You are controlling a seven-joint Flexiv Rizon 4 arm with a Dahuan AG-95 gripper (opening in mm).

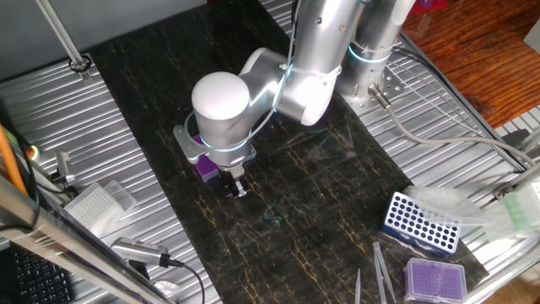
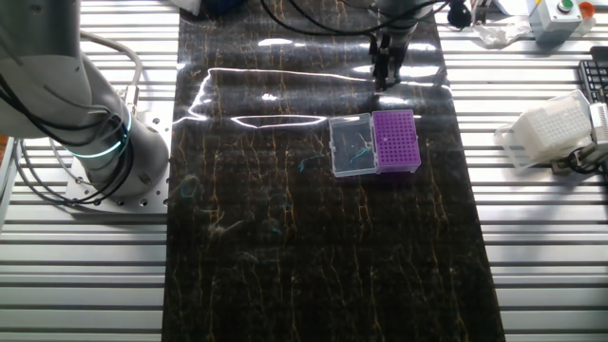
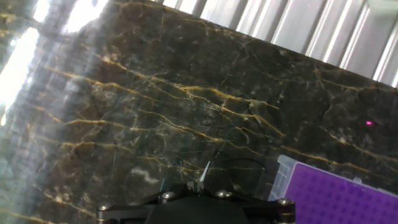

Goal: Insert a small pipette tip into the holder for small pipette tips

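Purple-topped holder for small pipette tips [image 2: 396,139] on dark marble mat [image 2: 313,247], clear lid [image 2: 351,145] folded open at its left. Gripper [image 2: 384,65] poised just beyond holder, fingers pinched narrow on a small pipette tip [image 3: 204,172], point forward in hand view. Tip secured; alignment over grid and insertion outstanding. Spare racks lying far right.

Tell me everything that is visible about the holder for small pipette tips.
The holder is a small square box with a vivid purple top, a grid of fine holes. A clear plastic lid lies open flat beside it, joined along one side. The holder rests on the dark marble-patterned mat. The gripper hangs just beyond it, apart from it. In one fixed view the arm hides most of it; the hand view shows one corner.
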